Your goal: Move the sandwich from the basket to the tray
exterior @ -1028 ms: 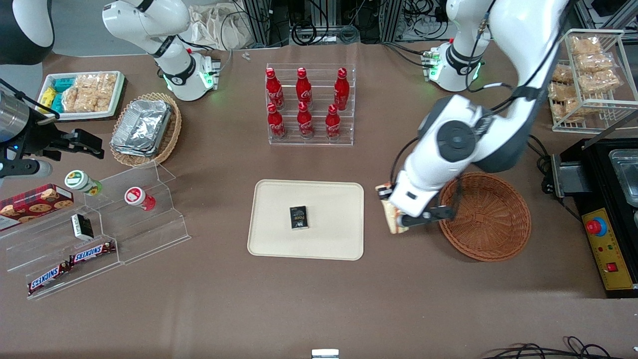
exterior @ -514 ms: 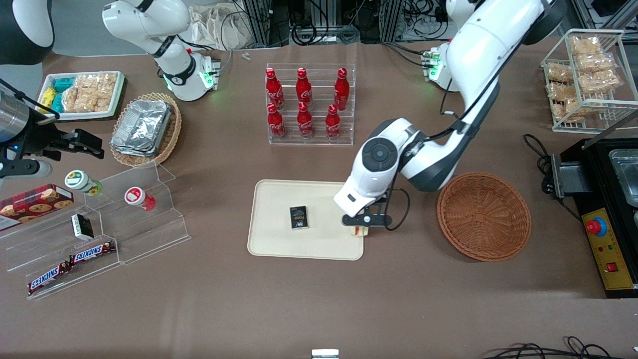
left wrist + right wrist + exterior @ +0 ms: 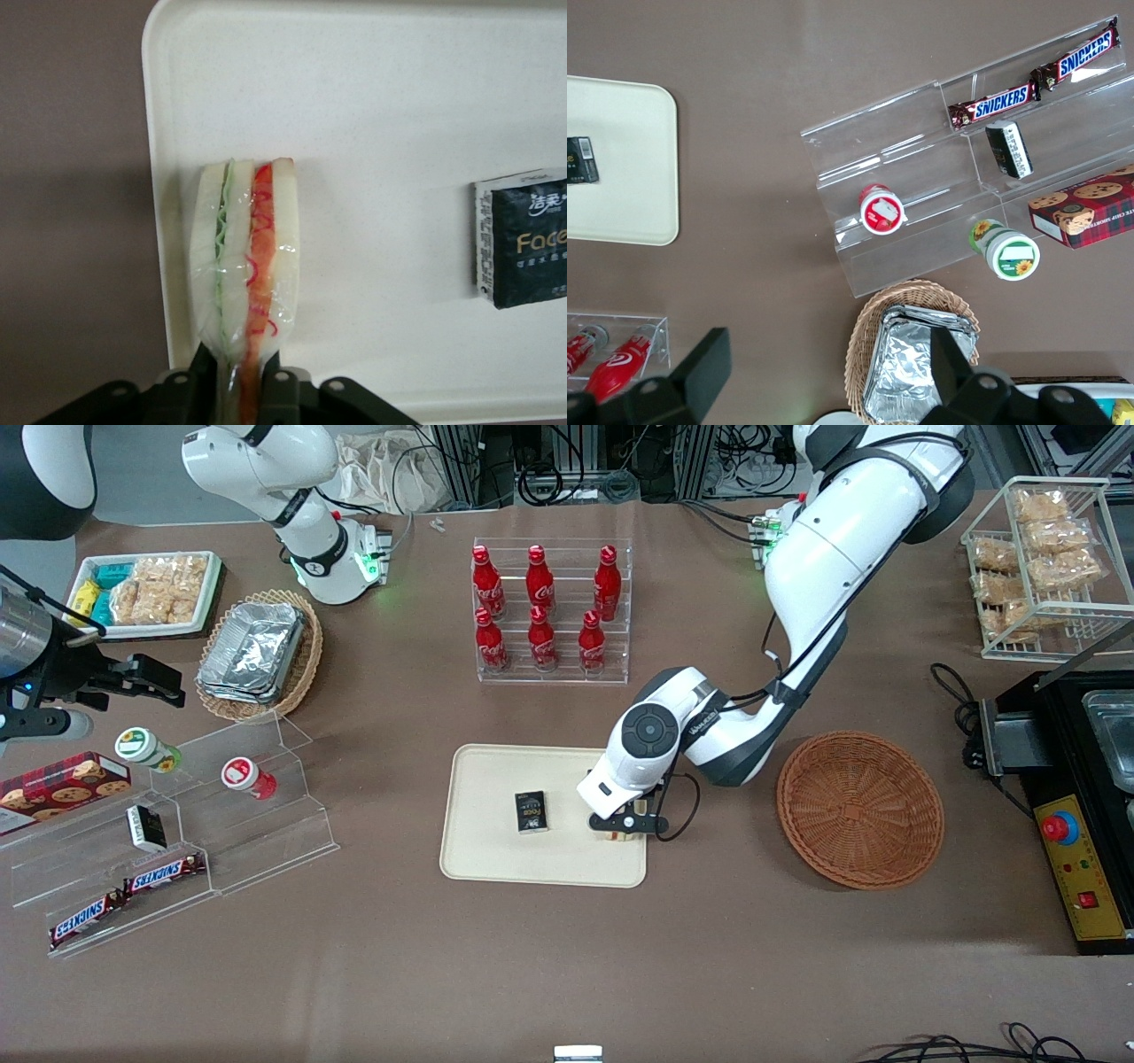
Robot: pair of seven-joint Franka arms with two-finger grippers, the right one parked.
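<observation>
The sandwich [image 3: 246,257] is a plastic-wrapped wedge of pale bread with green and orange-red filling. My left gripper [image 3: 241,390] is shut on its narrow end and holds it low over the cream tray [image 3: 381,97], close to the tray's edge nearest the basket. In the front view the gripper [image 3: 625,825] and a sliver of the sandwich [image 3: 614,836] sit over the tray [image 3: 496,859] at its working-arm end. The reddish-brown wicker basket [image 3: 859,808] stands beside the tray, toward the working arm's end, with nothing in it.
A small black packet [image 3: 531,811] lies in the middle of the tray, also in the wrist view [image 3: 523,237]. A rack of red cola bottles [image 3: 545,611] stands farther from the front camera than the tray. A black machine [image 3: 1076,779] stands beside the basket.
My gripper has carried the sandwich from beside the basket onto the tray's end, then a little further in over the tray and lower.
</observation>
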